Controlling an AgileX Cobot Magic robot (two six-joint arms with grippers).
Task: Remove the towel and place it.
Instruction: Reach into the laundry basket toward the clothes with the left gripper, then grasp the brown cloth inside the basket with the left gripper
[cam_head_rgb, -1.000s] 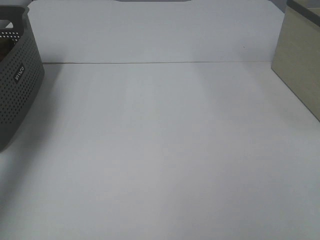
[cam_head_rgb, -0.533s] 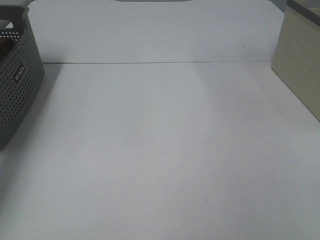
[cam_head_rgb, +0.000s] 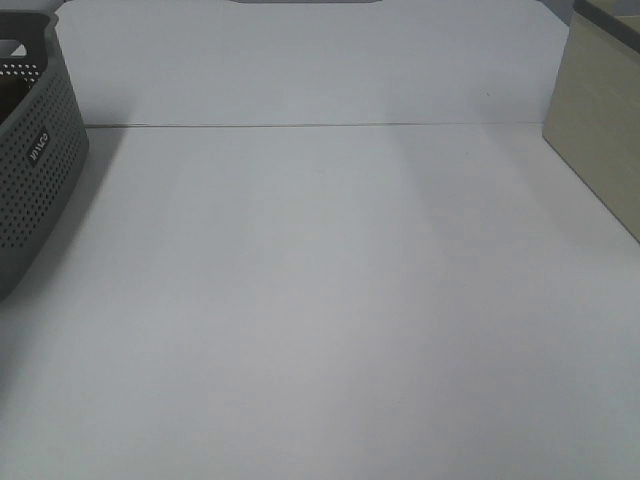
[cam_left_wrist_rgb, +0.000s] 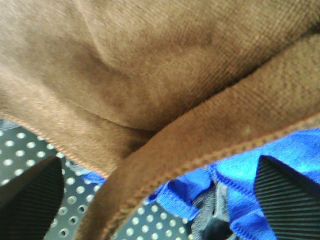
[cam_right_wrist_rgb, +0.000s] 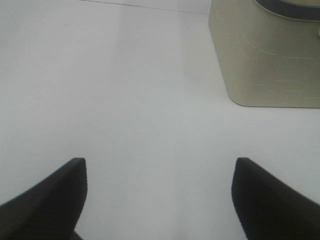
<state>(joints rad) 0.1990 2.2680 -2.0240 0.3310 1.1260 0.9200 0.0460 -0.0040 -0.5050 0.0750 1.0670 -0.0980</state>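
Left wrist view: left gripper (cam_left_wrist_rgb: 157, 165) is inside the basket (cam_left_wrist_rgb: 30, 150). Its fingers (cam_left_wrist_rgb: 30, 200) stand wide apart and are not clamped on anything. The towel (cam_left_wrist_rgb: 165, 65) fills the gap between them. It is brown terry, bunched and folded, and lies in the basket over the holed grey surface. A stitched hem runs slantwise across the gap from one finger toward the other. The long axis can't be told because only a crumpled part shows, and no tag is in sight. A blue cloth (cam_left_wrist_rgb: 240, 170) lies under the towel's hem, also in the basket, next to one finger.

Right wrist view: right gripper (cam_right_wrist_rgb: 160, 165) has its fingers apart with nothing between them, over the bare white table (cam_right_wrist_rgb: 125, 90). A beige box (cam_right_wrist_rgb: 265, 55) stands ahead of it.

Exterior high view: the basket (cam_head_rgb: 40, 150) is dark grey and perforated, and sits at the table's (cam_head_rgb: 320, 300) left edge. The beige box (cam_head_rgb: 600, 130) is at the far side of the table from the basket, well apart from it.
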